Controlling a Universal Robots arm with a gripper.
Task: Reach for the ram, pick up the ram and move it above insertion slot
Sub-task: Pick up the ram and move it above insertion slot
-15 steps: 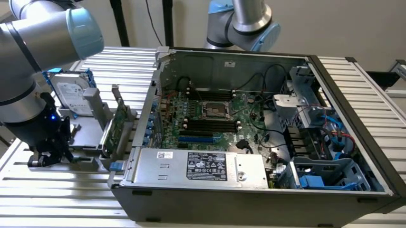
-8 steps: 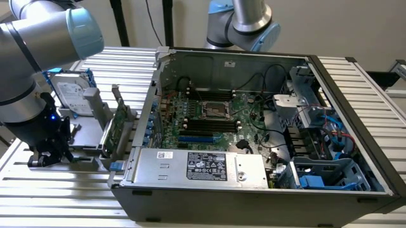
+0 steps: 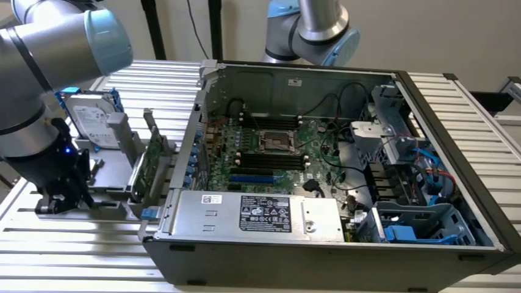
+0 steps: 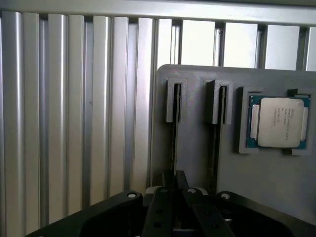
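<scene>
The ram (image 4: 174, 143) stands on edge in a slot of the grey holder (image 4: 197, 148), seen as a thin dark line running back to my gripper (image 4: 175, 180). The two fingers are drawn together on the stick's near end. A second thin stick (image 4: 216, 148) stands in the neighbouring slot. In the exterior view my gripper (image 3: 61, 196) is down at the grey fixture (image 3: 110, 204) to the left of the open computer case (image 3: 326, 183). The black memory slots (image 3: 269, 162) lie on the motherboard inside the case, beside the processor socket (image 3: 274, 142).
A processor chip (image 4: 279, 121) sits in a pocket of the holder. A silver hard drive with blue rails (image 3: 91, 122) and a green expansion card (image 3: 146, 165) stand upright on the fixture between my arm and the case. A second arm's base (image 3: 313, 30) rises behind the case.
</scene>
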